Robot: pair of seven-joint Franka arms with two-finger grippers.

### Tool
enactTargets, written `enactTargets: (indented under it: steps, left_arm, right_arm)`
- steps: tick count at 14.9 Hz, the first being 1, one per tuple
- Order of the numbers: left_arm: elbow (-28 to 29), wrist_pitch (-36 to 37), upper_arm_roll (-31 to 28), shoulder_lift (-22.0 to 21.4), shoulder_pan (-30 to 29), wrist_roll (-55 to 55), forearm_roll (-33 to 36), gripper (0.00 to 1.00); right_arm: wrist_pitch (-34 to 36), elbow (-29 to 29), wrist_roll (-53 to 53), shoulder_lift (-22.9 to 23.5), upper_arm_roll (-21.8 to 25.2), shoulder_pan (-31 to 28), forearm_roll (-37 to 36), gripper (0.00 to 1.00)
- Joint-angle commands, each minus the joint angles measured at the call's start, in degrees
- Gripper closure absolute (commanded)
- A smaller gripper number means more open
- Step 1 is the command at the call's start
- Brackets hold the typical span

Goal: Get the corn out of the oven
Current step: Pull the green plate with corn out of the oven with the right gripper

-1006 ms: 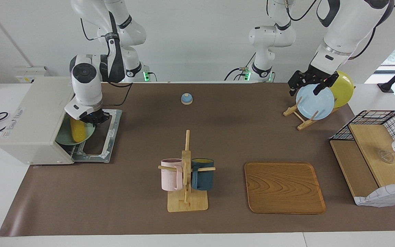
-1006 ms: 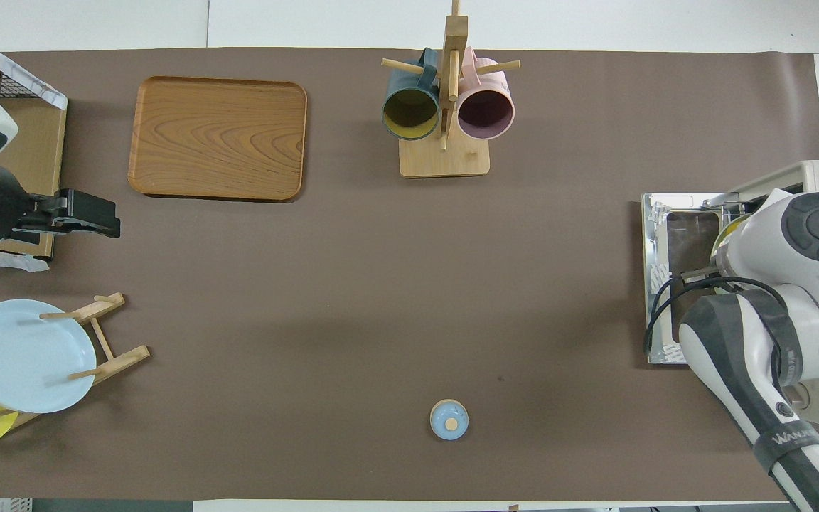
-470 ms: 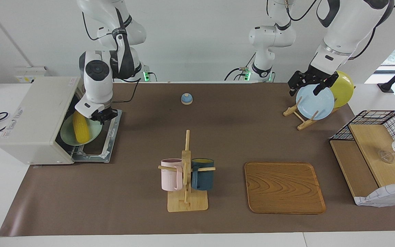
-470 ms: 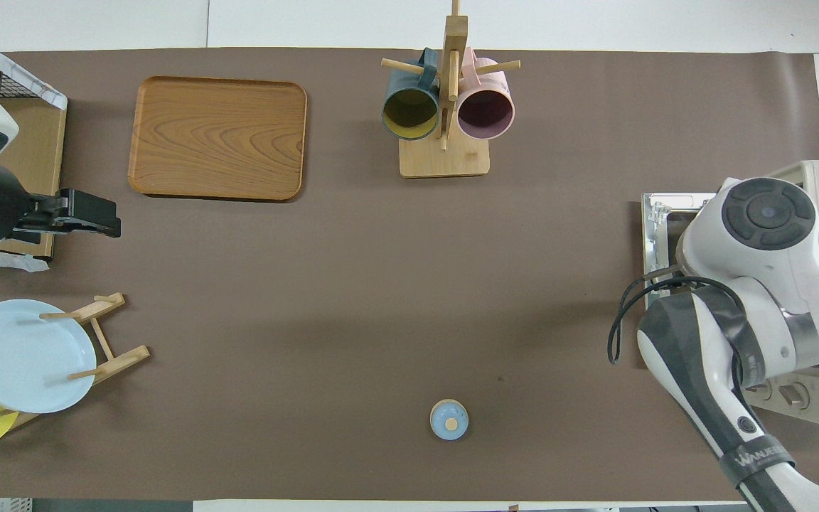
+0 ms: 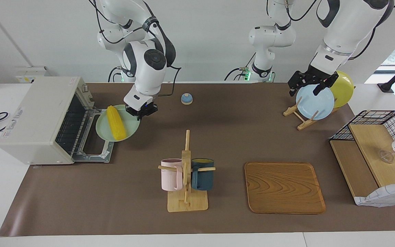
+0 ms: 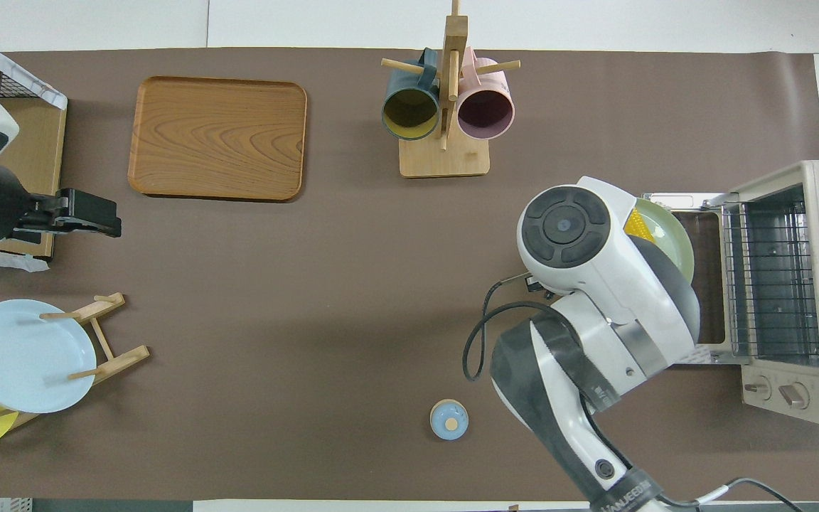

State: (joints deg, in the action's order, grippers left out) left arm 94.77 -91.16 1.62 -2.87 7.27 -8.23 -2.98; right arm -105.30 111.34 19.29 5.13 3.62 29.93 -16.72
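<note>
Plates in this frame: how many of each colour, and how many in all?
Green plate: 1, carrying the corn
Light blue plate: 1
Yellow plate: 1
Total: 3

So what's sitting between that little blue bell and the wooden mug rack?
Nothing: the facing view shows only bare brown mat between the bell and the mug rack.
</note>
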Motion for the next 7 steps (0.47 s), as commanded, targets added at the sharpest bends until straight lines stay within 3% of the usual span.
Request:
enactTargets:
  steps: [1, 4, 7]
  left_arm:
    - [2.8, -2.5, -0.5, -1.5, 0.6, 0.3, -0.4, 0.0]
    - [3.0, -2.3, -0.5, -1.4, 0.7, -0.1, -0.4, 0.0]
    - [3.5, -2.2, -0.5, -1.6, 0.9, 0.0, -0.4, 0.0]
  right_arm:
    - [5.3, -10.4, 7.3, 8.0, 0.2, 4.9, 0.9, 1.0]
    - [8.2, -22.6, 15.4, 18.8, 0.2, 8.7, 5.1, 1.0]
    - [5.6, -23.0, 17.4, 20.9, 0.1, 10.3, 6.4, 1.0]
